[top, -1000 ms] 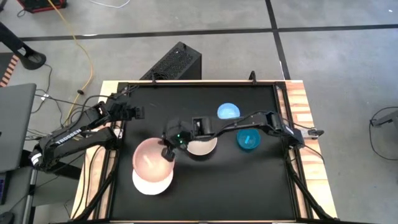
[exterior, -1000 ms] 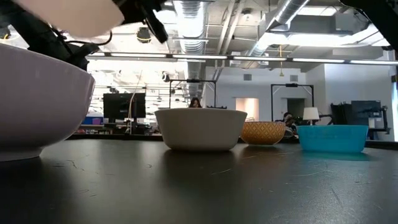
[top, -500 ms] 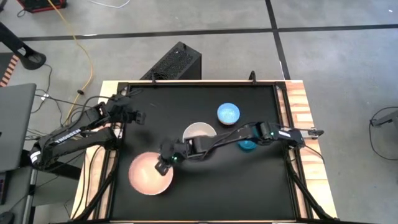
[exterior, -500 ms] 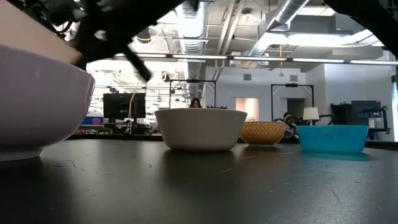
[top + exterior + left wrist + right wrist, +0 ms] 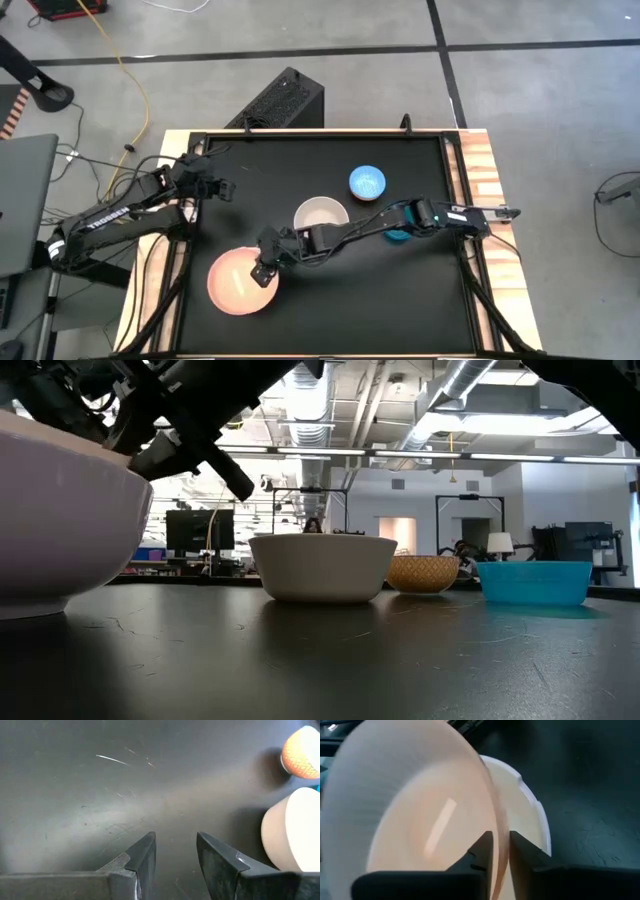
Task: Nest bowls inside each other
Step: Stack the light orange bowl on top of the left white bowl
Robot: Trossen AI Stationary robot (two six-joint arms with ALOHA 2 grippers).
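The pink bowl (image 5: 238, 284) sits inside the white bowl (image 5: 60, 530) at the near left; from above only a thin white edge shows around it. My right gripper (image 5: 262, 270) is at the pink bowl's right rim, one finger on each side of it, slightly open. The beige bowl (image 5: 321, 214) stands mid-table on its base. The light blue bowl (image 5: 367, 182) is behind it. The teal-blue bowl (image 5: 399, 235) is partly hidden under my right arm. My left gripper (image 5: 216, 188) hovers open over the far left of the table. My right gripper (image 5: 501, 840) has one finger inside and one outside the pink bowl's rim (image 5: 496, 820), on the bowl's right side. It comes slanting down from the table's right. I cannot tell whether the fingers touch the rim. The bowl rests in the white bowl (image 5: 532, 810).
The black tabletop is bare at the far left (image 5: 100, 785) and along the near right (image 5: 400, 300). A raised rim (image 5: 455, 180) frames the table. My right arm reaches across the middle, over the teal-blue bowl.
My right gripper has moved down and toward the table's near edge with the pink bowl, rolling as it went. The bowl, held above and just behind the white bowl a second ago, now sits inside it and covers it.
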